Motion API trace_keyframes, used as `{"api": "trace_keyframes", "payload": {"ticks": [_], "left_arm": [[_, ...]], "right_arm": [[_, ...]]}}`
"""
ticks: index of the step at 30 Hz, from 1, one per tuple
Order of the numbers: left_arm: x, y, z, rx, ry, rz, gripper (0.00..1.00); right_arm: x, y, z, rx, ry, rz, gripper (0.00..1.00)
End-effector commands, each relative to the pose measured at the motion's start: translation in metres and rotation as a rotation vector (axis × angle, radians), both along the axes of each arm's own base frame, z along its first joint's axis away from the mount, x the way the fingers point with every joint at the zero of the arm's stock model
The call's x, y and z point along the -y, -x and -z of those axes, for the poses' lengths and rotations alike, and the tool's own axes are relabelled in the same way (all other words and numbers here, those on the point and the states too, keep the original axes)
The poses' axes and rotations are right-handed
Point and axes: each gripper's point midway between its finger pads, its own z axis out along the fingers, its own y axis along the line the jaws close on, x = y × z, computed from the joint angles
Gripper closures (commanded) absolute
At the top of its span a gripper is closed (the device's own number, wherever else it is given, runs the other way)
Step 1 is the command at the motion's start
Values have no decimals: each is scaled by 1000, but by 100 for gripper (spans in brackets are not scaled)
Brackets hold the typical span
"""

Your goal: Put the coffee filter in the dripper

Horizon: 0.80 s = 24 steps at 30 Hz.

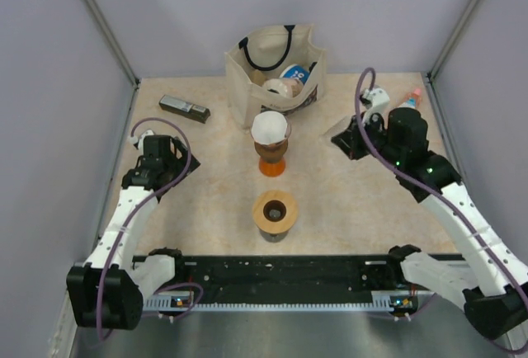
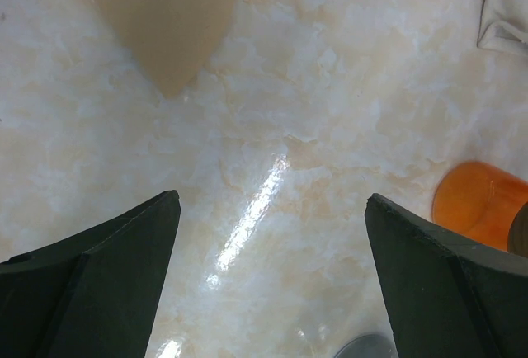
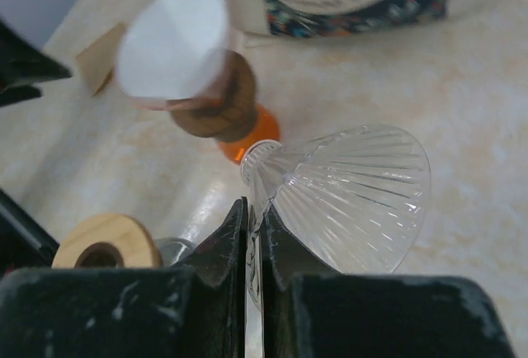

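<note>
Right end effector (image 3: 252,209) tight on clear funnel (image 3: 355,201); left end effector (image 2: 272,196) wide above tabletop (image 2: 330,86).

We look down past the left gripper (image 2: 272,200), its two dark fingers (image 2: 99,284) set wide apart at the lower corners and holding nothing. Between them lies the marbled beige table (image 2: 330,102), crossed by a bright streak of glare. A tan wedge (image 2: 165,20) points down from the top edge. A rounded orange base (image 2: 478,201) sits at the right, pale fabric (image 2: 507,11) above it, and a grey rim (image 2: 367,346) shows at the bottom edge.
</note>
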Motion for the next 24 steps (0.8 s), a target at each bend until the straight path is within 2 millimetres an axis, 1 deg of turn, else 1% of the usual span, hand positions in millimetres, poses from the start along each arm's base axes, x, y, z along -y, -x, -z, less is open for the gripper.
{"api": "trace_keyframes", "payload": {"ticks": [1, 3, 5, 8, 10, 13, 19, 21, 24], "left_arm": [[4, -7, -21, 74, 10, 30, 1], [4, -7, -20, 72, 10, 34, 1], [5, -6, -21, 79, 15, 41, 1], [9, -8, -22, 91, 27, 61, 1], [10, -9, -21, 89, 29, 70, 1], [12, -8, -21, 87, 34, 74, 1], [12, -6, -21, 88, 34, 76, 1], [12, -7, -22, 94, 34, 79, 1], [12, -7, -21, 91, 35, 78, 1]], "right_arm": [[-67, 45, -50, 301, 166, -430, 100], [-97, 74, -43, 321, 240, -608, 100], [-113, 95, -27, 355, 401, -723, 100], [-128, 114, 6, 359, 657, -832, 100], [-132, 120, 18, 336, 740, -886, 100], [-135, 119, 23, 327, 796, -899, 100], [-149, 133, 42, 307, 838, -1014, 100], [-152, 133, 41, 314, 843, -1020, 100], [-156, 136, 34, 333, 832, -1024, 100]]}}
